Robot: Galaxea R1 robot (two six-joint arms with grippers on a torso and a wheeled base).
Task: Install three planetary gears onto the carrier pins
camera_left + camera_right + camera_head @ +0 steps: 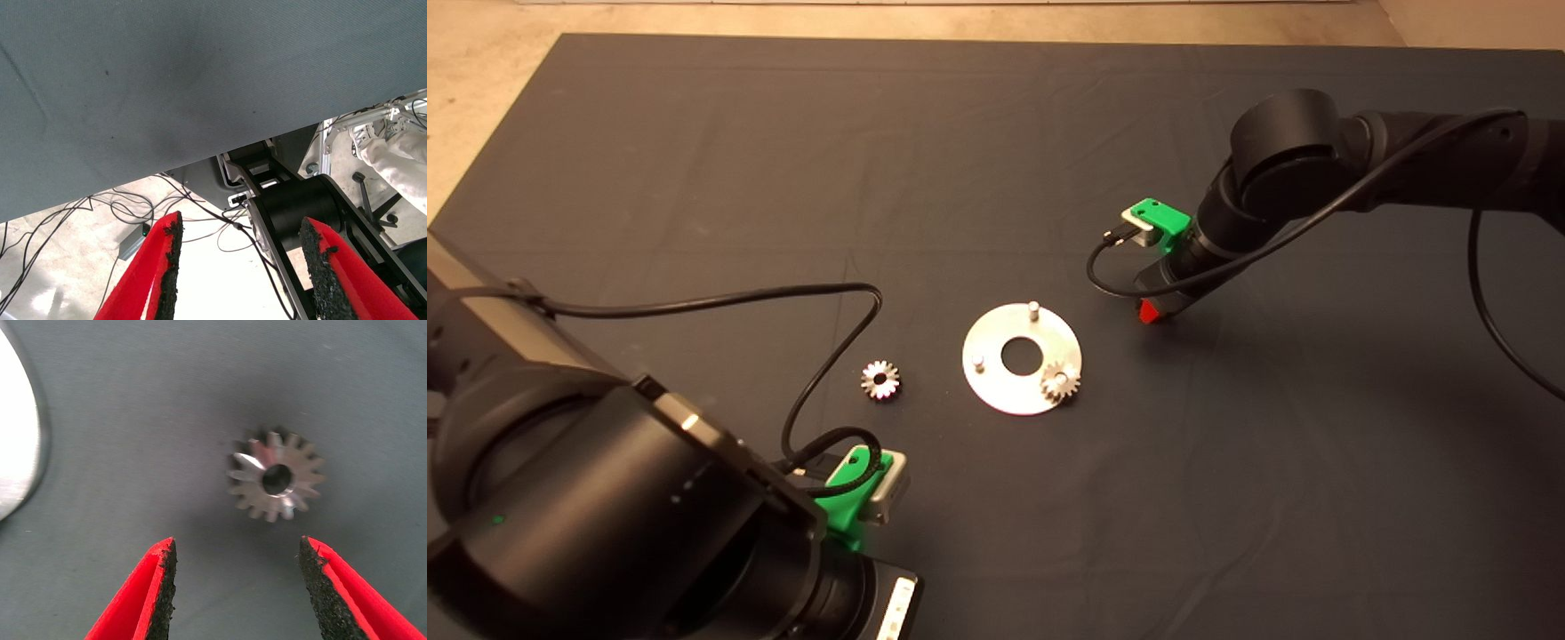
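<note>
Planetary gear [275, 477] under open right tool [237, 593], hidden overhead, left tool [243, 267] open

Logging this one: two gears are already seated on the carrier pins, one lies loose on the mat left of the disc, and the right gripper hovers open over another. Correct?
Not quite. The head view shows only one gear seated on the disc; the other two pins stand bare. The rest holds: a loose gear lies left of the disc, and the right wrist view shows the right gripper open over a third gear.
</note>
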